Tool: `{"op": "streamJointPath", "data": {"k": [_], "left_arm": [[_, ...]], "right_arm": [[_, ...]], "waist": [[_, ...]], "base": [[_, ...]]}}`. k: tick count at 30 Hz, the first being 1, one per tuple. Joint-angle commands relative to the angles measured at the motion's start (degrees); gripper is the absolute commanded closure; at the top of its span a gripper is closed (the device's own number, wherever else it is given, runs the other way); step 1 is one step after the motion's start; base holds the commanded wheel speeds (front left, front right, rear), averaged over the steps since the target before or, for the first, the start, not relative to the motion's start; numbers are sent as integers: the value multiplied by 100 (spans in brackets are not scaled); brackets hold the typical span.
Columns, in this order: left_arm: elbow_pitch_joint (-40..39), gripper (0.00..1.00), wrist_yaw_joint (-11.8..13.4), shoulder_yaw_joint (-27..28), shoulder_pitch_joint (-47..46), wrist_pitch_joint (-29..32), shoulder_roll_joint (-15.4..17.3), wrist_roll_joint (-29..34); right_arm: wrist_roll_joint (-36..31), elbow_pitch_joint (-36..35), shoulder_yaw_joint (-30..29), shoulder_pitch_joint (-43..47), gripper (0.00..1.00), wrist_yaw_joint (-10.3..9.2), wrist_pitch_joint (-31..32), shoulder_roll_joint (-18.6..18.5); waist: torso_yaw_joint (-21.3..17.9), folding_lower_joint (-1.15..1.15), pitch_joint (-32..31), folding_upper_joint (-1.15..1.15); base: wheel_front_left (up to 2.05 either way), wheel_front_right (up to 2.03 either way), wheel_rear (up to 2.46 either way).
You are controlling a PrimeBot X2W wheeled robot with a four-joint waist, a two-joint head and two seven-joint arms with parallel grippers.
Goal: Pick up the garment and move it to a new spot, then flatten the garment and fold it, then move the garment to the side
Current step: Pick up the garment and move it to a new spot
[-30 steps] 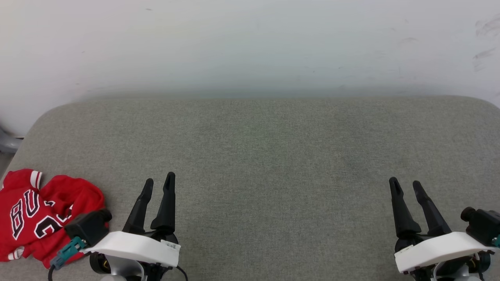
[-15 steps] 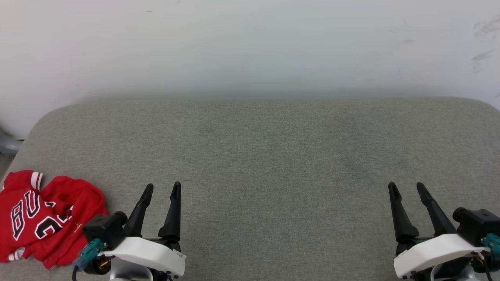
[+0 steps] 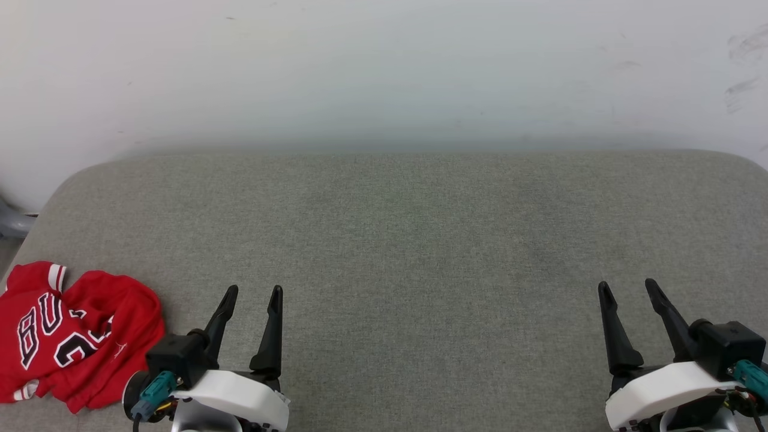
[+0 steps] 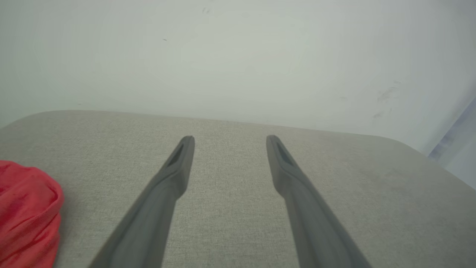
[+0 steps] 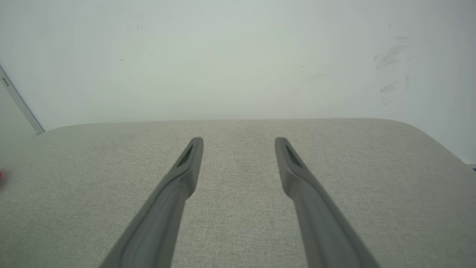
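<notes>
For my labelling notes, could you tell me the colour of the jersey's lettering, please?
Black, outlined in white, on the red jersey; the head view shows it best.

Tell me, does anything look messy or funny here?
Yes. The red shirt lies crumpled in a heap near the left edge of the grey pad, its letters bent by folds. The wall has dark scuff marks at the upper right. Nothing else stands out.

garment (image 3: pixel 54 336): cut by head view's left edge; crumpled, chest letters partly folded under, not fully readable. in left wrist view, its red fold cut at left and bottom edges. red speck (image 5: pixel 1 176) at right wrist view's left edge: too small to tell. grey object (image 3: pixel 9 219) at head view's left edge: cut off, unidentifiable.
</notes>
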Motion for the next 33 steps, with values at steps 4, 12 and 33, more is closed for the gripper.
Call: {"op": "streamJointPath", "data": {"k": [4,12,33], "left_arm": [[3,0,6,-7,26,-98,2,247],[74,0,-50,5,39,-189,-38,484],[230,0,-142,271,-54,-391,-141,893]], "right_arm": [[-193,-97,-6,39,0,0,4,13],[-395,-121,-52,88,0,0,-69,14],[-937,-190,55,70,0,-1,-230,15]], "waist": [[7,0,-3,0],[34,0,-15,0],[698,0,-12,0]], "base": [[0,0,0],[0,0,0],[0,0,0]]}}
